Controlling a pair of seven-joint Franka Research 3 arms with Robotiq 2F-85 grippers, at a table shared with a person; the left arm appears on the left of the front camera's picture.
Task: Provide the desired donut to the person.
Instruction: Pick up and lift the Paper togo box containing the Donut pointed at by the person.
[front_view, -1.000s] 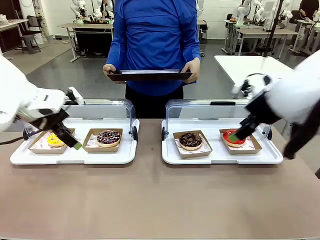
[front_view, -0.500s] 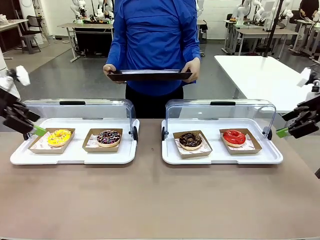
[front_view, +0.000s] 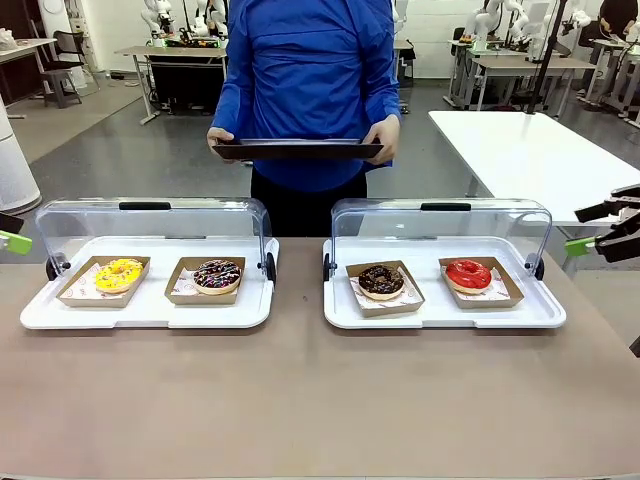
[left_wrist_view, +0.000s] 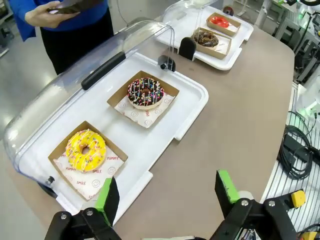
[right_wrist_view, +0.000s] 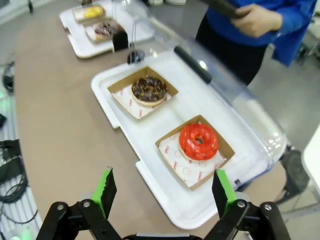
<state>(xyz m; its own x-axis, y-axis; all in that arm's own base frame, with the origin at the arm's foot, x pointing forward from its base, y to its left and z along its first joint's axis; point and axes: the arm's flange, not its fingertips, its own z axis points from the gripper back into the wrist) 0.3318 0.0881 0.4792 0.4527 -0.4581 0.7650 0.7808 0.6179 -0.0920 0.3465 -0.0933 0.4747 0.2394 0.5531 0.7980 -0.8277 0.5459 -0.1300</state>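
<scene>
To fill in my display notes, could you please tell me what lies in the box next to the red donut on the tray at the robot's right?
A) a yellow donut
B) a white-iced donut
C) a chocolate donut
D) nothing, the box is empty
C: on the right tray, the chocolate donut lies in its own paper box beside the red donut.

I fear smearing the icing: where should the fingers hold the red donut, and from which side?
Pinch its cardboard tray by a raised side wall, from above on the robot's side: the glazing of the red donut faces up, and the open lid stands behind it.
</scene>
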